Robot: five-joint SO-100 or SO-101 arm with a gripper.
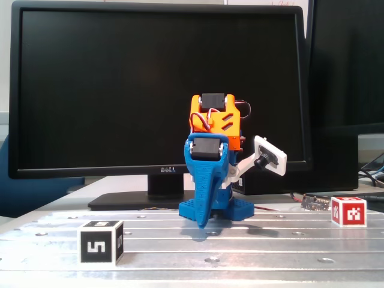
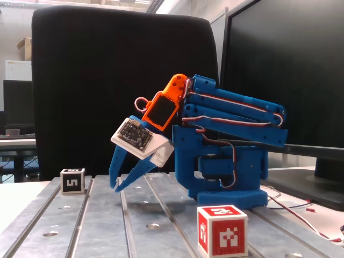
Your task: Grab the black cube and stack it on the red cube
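Observation:
The black cube (image 1: 101,242) with a white "5" marker rests on the metal table at the front left; in the other fixed view the black cube (image 2: 72,181) sits far left. Off to the right stands the red cube (image 1: 348,211), which is nearest the camera in the side view (image 2: 222,230). My blue gripper (image 1: 203,221) points down at the table's middle, fingertips together, holding nothing. From the side, the gripper (image 2: 115,187) hovers just above the surface, a short way right of the black cube and well apart from the red one.
The table (image 1: 252,246) is grooved aluminium with bolt holes. A Dell monitor (image 1: 159,90) stands behind the arm's blue base (image 2: 226,177). A black chair back (image 2: 107,70) fills the side view's background. Wires and a small circuit board (image 1: 315,203) lie near the red cube.

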